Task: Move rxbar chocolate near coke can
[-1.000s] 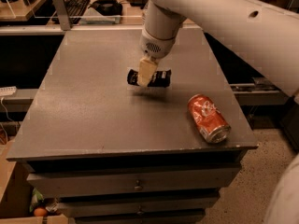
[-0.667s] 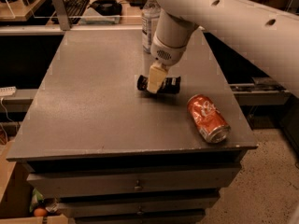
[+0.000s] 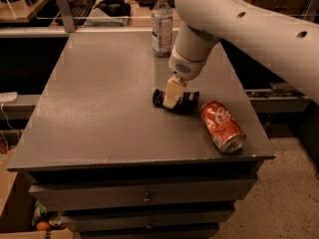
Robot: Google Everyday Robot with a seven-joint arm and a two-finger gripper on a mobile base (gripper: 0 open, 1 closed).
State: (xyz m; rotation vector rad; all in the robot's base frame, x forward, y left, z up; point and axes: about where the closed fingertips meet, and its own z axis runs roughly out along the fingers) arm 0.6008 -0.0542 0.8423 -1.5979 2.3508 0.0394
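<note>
Desk [image 3: 99, 113]: a grey top carrying three things; its near right corner is cut into by nothing, but its far edge is partly covered by the arm.
Water bottle [image 3: 161, 24]: a clear container with a white cap, upright at the 12 o'clock edge of the desk; the level of its contents cannot be made out.
Coke can [image 3: 222, 126]: laid on its side toward 4 o'clock on the desk, with one silver end turned to 5 o'clock; whether it has been opened cannot be told.
Drawers [image 3: 144, 195]: shut, stacked under the desk top; their contents are hidden.
Cardboard box [image 3: 10, 203]: cut off at the 8 o'clock corner of the view; a round orange item [image 3: 43, 226] is seen inside it, its kind unclear.
Tool [image 3: 172, 94]: lowered just right of the desk's middle and opening across the middle of the bar; only one pale finger is shown, the other being hidden behind it.
Rxbar chocolate [image 3: 188, 102]: being let go by the tool, with a black end showing on either side of the finger; the can lies near it at 4 o'clock, not touching. Whether the bar rests on the desk or is slightly lifted cannot be told, and its lettering is not legible.
Arm [image 3: 239, 29]: white, entering from 2 o'clock, its upper part cut off by the frame.
</note>
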